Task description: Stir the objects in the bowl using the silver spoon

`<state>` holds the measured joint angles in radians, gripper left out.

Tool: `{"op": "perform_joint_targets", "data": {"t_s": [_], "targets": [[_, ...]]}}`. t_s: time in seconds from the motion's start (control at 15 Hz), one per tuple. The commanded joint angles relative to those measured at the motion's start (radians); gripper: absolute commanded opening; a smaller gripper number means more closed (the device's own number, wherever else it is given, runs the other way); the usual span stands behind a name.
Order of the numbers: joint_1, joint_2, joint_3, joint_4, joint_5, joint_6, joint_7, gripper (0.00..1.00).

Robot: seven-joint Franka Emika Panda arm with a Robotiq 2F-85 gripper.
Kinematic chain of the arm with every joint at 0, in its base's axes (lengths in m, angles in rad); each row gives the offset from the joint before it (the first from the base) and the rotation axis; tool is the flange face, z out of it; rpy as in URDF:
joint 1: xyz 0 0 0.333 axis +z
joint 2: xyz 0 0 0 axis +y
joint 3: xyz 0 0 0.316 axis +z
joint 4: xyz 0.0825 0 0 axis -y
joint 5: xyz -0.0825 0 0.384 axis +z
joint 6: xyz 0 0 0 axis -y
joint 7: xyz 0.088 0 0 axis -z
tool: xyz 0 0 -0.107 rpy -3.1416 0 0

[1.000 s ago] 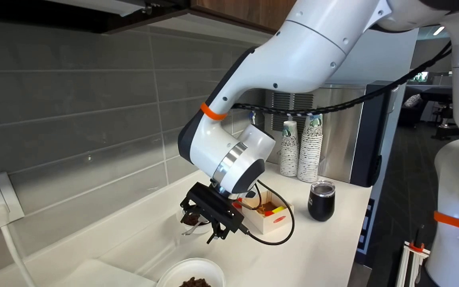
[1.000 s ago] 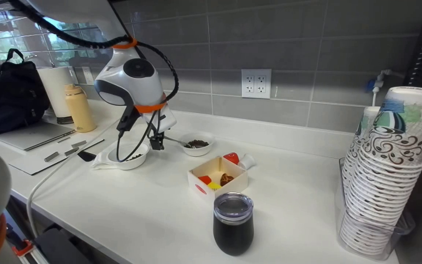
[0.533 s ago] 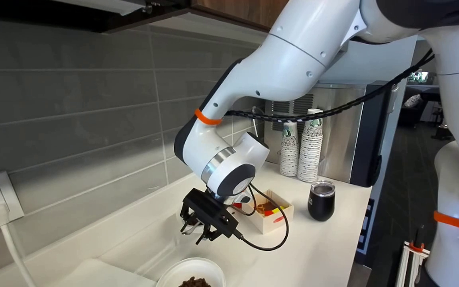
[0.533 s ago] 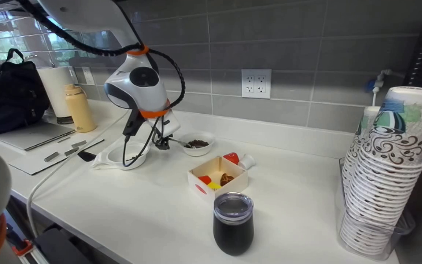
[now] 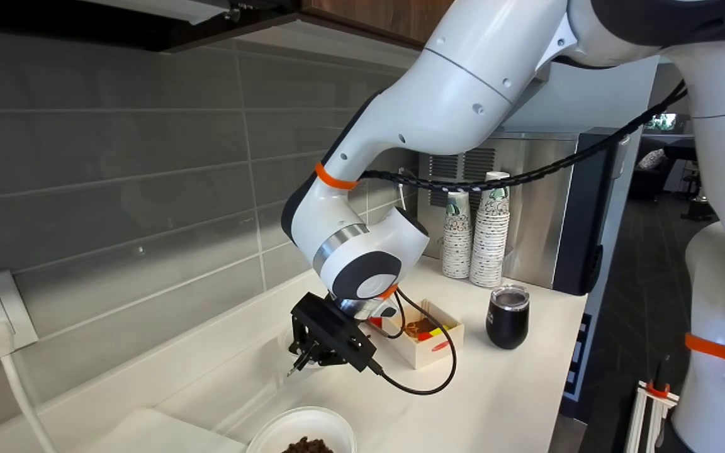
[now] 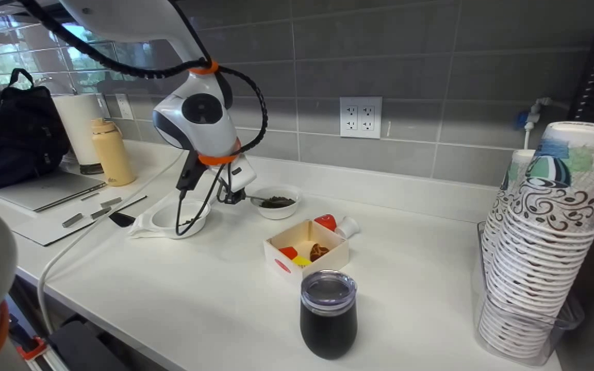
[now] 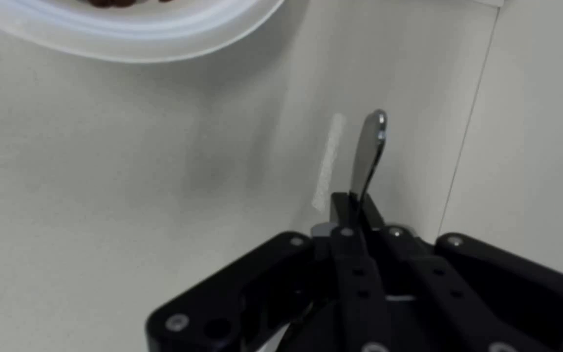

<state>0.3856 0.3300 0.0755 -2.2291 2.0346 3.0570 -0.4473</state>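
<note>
My gripper (image 7: 357, 208) is shut on the slim handle of the silver spoon (image 7: 368, 146), whose end sticks out past the fingertips in the wrist view. From the fingers, seen in an exterior view as the gripper (image 6: 235, 197), the spoon's shaft (image 6: 254, 198) runs over the rim into the small white bowl (image 6: 275, 213). Its head is hidden among the objects (image 6: 278, 202), a dark heap inside the bowl. In an exterior view the gripper (image 5: 306, 358) covers most of the bowl.
A wider white dish (image 6: 165, 229) with dark bits stands close by; its rim (image 7: 144, 49) shows in the wrist view. A square box (image 6: 281, 260) with yellow and red pieces, a red piece (image 6: 326, 222) and a black tumbler (image 6: 329, 322) are around. The tiled wall (image 6: 369, 165) rises behind.
My gripper has moved toward the bowl. Its fingers, apart around the handle before, have come together on it. The spoon has shifted slightly; bowl and other things have stayed in place.
</note>
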Motion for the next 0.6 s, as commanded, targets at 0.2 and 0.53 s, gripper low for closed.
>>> {"op": "perform_joint_targets", "data": {"t_s": [0.2,0.53], "targets": [[0.023,-0.041,-0.024,-0.017,0.105,-0.023,-0.101,0.01],[-0.005,-0.114,-0.011,-0.059,0.074,-0.065,-0.080,0.01]]}}
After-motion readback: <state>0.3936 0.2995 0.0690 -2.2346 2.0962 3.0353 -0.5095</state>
